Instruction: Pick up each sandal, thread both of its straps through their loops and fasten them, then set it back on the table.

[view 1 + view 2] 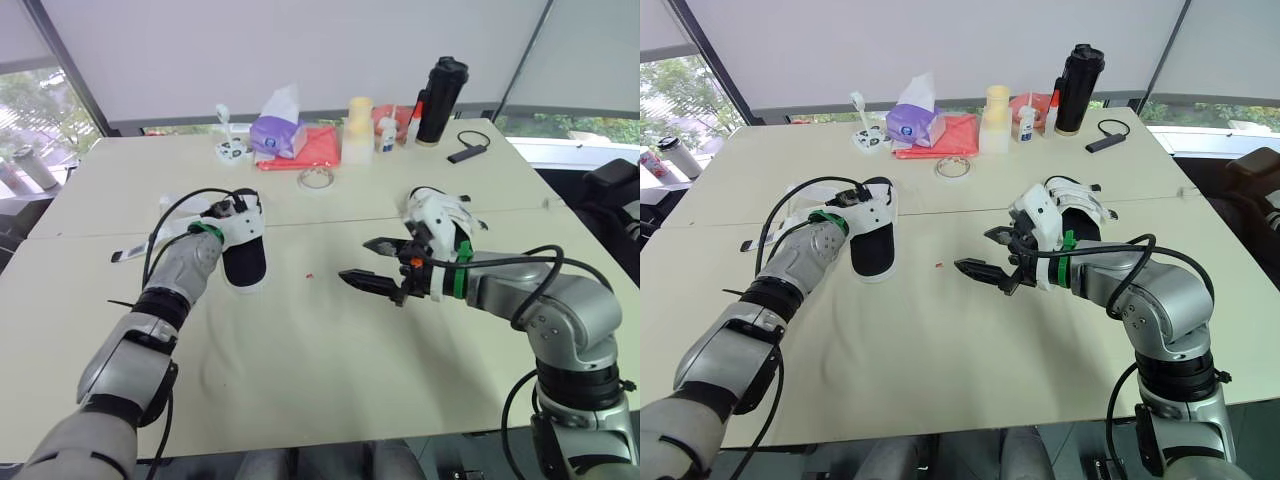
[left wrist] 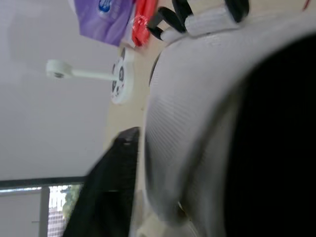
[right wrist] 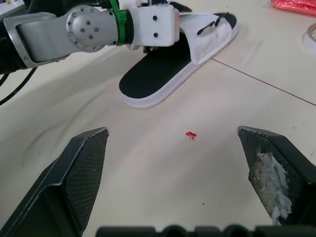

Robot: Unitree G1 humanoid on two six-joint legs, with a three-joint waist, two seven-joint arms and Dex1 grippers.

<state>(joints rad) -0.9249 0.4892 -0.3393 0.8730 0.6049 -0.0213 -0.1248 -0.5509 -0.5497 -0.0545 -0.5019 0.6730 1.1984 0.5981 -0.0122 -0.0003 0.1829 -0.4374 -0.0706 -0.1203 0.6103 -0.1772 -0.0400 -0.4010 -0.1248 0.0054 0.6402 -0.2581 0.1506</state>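
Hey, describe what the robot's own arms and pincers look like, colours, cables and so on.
The left arm and right arm are both rounded silver-grey shells with black joints. Loose black cables loop alongside each, and a green band sits just before a white wrist block. The right pincer has two black tapered fingers with cross-hatched pads, and one pad carries a whitish scuff.

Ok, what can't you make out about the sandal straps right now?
- Left sandal straps: in the eye views the left gripper sits over them. The left wrist view is pressed too close to the white strap to show any loop.
- Right sandal: in the eye views its near part and its loops lie behind the open right gripper.
- Whether any strap is fastened: cannot tell.
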